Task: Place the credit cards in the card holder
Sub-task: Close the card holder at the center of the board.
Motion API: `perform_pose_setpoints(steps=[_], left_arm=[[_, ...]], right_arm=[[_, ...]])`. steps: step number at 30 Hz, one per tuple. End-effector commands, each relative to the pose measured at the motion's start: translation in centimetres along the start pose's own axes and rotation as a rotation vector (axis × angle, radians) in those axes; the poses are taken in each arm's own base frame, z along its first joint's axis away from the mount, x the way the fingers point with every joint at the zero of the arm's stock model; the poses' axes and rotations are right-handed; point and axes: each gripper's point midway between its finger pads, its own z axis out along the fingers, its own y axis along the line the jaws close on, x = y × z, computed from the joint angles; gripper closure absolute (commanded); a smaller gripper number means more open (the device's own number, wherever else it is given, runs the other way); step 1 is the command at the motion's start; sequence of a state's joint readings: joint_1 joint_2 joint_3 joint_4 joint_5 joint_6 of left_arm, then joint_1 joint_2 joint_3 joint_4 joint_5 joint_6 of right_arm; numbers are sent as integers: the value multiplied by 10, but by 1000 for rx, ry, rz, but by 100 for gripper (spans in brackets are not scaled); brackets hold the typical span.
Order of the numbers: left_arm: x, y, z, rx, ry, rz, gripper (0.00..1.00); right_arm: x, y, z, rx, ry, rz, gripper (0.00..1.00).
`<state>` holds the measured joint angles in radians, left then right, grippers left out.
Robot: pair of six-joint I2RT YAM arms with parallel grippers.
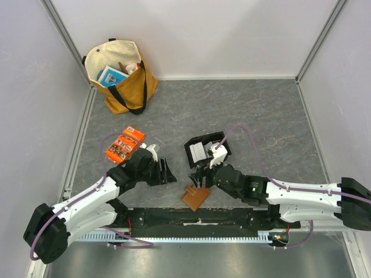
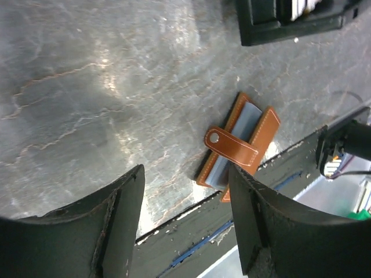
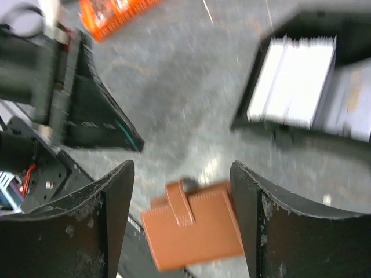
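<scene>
Card holder [image 2: 235, 148], brown stitched leather, folded, grey-blue card [image 2: 250, 117] peeking out

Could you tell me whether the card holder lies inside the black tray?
No, the card holder lies on the table apart from the black tray.

The left arm [image 1: 87, 205] stretches from the near left corner toward the middle. The left pincer [image 1: 166, 172] sits low, and its two fingers [image 2: 124, 202] stand wide apart with nothing between them. The right arm [image 1: 301, 197] stretches in from the right side. The right pincer [image 1: 201, 175] points toward the left one, its fingers wide apart too, gripping nothing.
</scene>
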<state>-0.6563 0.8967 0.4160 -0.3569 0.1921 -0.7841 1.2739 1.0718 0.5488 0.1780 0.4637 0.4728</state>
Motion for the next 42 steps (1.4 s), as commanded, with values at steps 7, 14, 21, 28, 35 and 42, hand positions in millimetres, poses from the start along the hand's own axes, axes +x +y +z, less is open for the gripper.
perform_pose_setpoints(steps=[7, 14, 21, 28, 35, 42], left_arm=[[15, -50, -4, 168, 42, 133, 32], [45, -39, 20, 25, 137, 205, 32], [63, -31, 37, -7, 204, 214, 42], [81, -25, 53, -23, 273, 209, 68], [88, -22, 63, -47, 306, 214, 78], [60, -24, 50, -104, 173, 189, 65]], right_arm=[[116, -23, -51, 37, 306, 649, 32], [131, -38, -49, 156, 327, 706, 30], [145, -33, -41, 188, 393, 713, 30], [149, -38, -32, 157, 377, 791, 32], [139, -35, -21, 115, 343, 760, 62], [72, -56, -34, 245, 233, 495, 100]])
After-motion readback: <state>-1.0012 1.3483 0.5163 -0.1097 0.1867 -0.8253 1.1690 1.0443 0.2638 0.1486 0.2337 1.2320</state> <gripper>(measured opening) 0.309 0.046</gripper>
